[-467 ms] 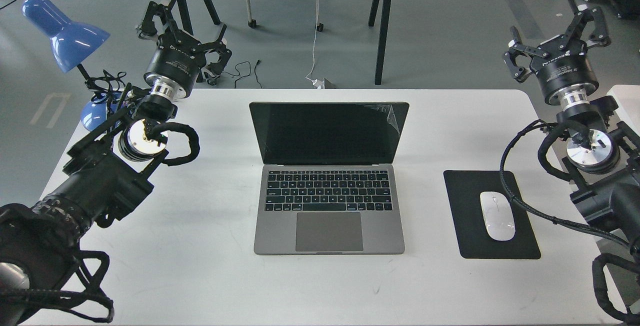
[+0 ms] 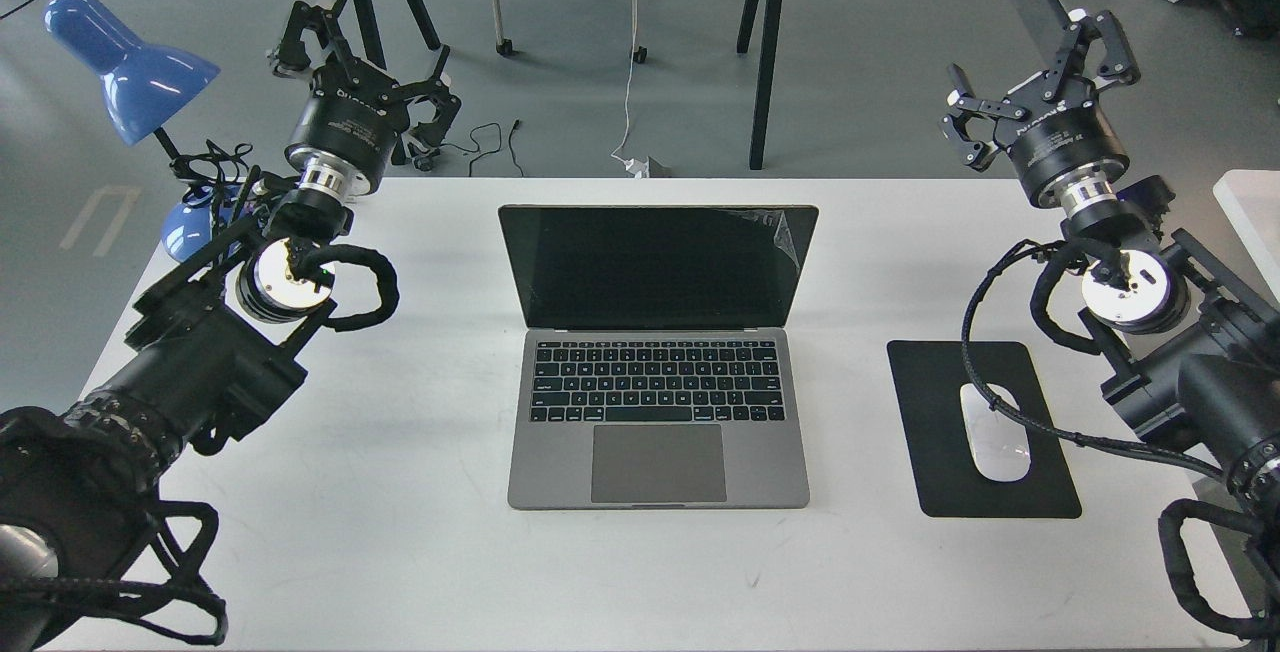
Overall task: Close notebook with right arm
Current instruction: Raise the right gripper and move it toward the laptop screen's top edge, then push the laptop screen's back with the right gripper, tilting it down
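A grey notebook computer (image 2: pixel 657 362) stands open in the middle of the white table (image 2: pixel 400 532), its dark screen upright and facing me. My right gripper (image 2: pixel 1040 67) is open and empty, held above the table's far right corner, well to the right of the screen's top edge. My left gripper (image 2: pixel 360 47) is open and empty beyond the table's far left edge.
A black mouse pad (image 2: pixel 950 472) with a white mouse (image 2: pixel 997 442) lies to the right of the notebook, under my right arm's cable. A blue desk lamp (image 2: pixel 125 67) stands at the far left corner. Table legs and cables are on the floor behind.
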You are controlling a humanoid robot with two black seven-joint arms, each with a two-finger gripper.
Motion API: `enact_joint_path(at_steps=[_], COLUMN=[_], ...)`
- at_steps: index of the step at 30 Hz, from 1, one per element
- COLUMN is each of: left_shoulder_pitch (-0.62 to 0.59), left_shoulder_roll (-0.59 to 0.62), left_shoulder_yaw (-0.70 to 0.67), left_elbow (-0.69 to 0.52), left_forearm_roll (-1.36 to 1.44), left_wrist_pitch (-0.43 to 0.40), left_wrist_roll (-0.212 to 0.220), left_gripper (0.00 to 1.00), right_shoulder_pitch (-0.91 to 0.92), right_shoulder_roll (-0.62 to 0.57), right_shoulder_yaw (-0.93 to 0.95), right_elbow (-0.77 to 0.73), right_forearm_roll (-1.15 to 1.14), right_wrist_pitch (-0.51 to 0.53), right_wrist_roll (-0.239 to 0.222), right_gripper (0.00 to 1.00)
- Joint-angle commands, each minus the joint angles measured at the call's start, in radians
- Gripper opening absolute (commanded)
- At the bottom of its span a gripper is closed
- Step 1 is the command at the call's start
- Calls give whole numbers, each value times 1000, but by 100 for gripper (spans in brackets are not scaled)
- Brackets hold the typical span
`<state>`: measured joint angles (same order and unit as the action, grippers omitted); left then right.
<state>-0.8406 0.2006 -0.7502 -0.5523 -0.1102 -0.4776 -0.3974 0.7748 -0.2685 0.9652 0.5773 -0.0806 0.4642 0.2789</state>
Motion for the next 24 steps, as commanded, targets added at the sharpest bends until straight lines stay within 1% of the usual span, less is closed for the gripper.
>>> enact_joint_path(at_steps=[1,5,9,11,14,16,19,24], left_shoulder_pitch=[0,0,0,0,0,0,0,0], left_shoulder_roll=[0,0,0,0,0,0,0,0], left_shoulder_yaw=[0,0,0,0,0,0,0,2], left_elbow=[0,0,0,0,0,0,0,0], left_forearm_roll=[0,0,1,0,1,1,0,1], left_wrist_pitch=[-1,-1,-1,-1,-1,-1,-1,-1], left_wrist_roll=[0,0,0,0,0,0,0,0], left_gripper=[100,100,100,100,100,100,100,100], right_shoulder_pitch=[35,63,86,87,77,69,25,-57], right_shoulder_roll=[38,89,117,124,126,126,98,-23], right_shoulder_yaw=[-74,-181,-209,-209,-212,-239,-270,-292], right_elbow=[-2,-2,-2,-1,18,39,134,284], right_forearm_roll=[-1,-1,-1,-1,-2,-2,-2,-5], right_wrist_pitch=[-21,-35,-47,-49,-47,-42,-42,-42], right_wrist_roll=[-6,-7,-9,-23,-58,-70,-70,-72], right_gripper=[100,100,100,100,100,100,100,100])
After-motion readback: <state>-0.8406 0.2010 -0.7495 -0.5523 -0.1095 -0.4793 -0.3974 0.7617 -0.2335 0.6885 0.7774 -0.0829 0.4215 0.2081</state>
